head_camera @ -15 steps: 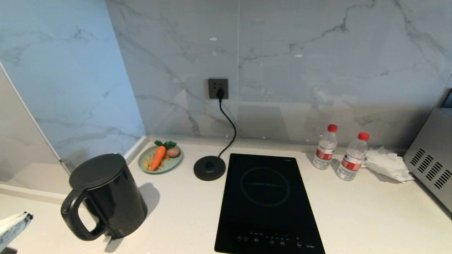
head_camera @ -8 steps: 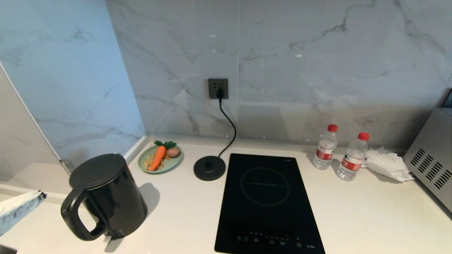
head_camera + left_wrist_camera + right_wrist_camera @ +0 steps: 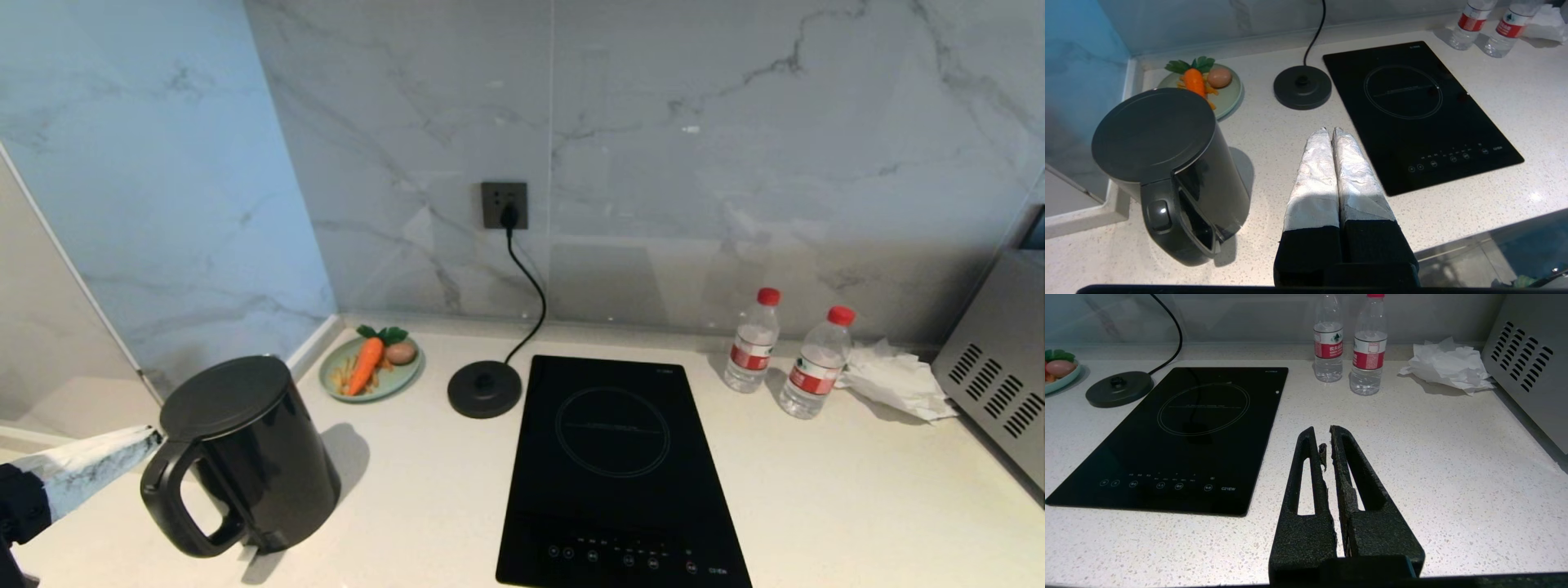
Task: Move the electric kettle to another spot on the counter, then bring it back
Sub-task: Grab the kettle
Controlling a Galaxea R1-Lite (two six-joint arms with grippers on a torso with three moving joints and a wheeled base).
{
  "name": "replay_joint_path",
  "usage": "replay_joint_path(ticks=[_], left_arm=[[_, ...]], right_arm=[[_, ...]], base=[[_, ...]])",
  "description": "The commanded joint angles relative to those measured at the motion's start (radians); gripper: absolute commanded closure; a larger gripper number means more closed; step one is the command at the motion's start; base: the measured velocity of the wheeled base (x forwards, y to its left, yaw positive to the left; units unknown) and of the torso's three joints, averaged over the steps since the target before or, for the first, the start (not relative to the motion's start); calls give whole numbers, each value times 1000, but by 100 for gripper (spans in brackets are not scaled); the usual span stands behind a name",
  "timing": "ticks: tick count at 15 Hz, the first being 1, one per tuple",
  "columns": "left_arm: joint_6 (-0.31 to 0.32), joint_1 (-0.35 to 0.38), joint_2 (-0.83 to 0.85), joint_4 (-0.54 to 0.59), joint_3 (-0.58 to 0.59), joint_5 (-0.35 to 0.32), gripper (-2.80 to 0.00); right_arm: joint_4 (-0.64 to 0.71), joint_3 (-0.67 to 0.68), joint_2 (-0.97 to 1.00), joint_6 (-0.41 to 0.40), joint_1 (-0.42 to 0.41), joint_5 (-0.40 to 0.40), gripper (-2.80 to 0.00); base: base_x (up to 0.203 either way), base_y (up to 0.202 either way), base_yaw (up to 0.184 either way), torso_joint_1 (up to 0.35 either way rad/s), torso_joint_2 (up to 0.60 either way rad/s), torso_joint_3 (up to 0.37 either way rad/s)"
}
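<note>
- Currently the electric kettle (image 3: 245,449) stands upright on the worktop (image 3: 816,506), at its left end near the corner, well apart from its round base disc (image 3: 484,389), which sits plugged in just beside the hob (image 3: 620,474).
- Your left claw (image 3: 1330,132) is clenched, the foil-wrapped fingers (image 3: 1316,171) pressed together with nothing between them. In the head view it shows at the left edge, tip close to the top of the kettle's handle (image 3: 175,506); contact can't be confirmed.
- Your right claw (image 3: 1323,435) hangs over bare worktop in front of the two water bottles (image 3: 1347,347), fingers nearly together and gripping nothing but a scrap of its own torn pad. It looks parked.
- Handling, as a judgement: the body is glossy, wide and rigid, so likely slippery and too broad to pinch. The loop handle is the place to take hold, one finger through the loop.
- Weight unknown: the lid is on, so you can't tell whether it holds water. Assume it may be heavy and will swing off the handle; lift slowly and keep it upright.
- You'll need to spread the claw before it can take the handle.
- Mind the plate of carrot and egg (image 3: 371,367) just behind the kettle.
</note>
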Motion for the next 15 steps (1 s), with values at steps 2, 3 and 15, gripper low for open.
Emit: replay_joint_path(ticks=[2, 3, 15], left_arm=[[0, -29, 80, 0, -27, 0, 0], [0, -47, 107, 0, -35, 3, 0], [-81, -117, 247, -2, 4, 289, 0]], right_arm=[[-1, -1, 0, 0, 0, 0, 0], [-1, -1, 0, 1, 0, 1, 0], [0, 0, 0, -1, 0, 0, 0]], base=[[0, 0, 0, 0, 0, 0], [0, 0, 0, 0, 0, 0], [0, 0, 0, 0, 0, 0]])
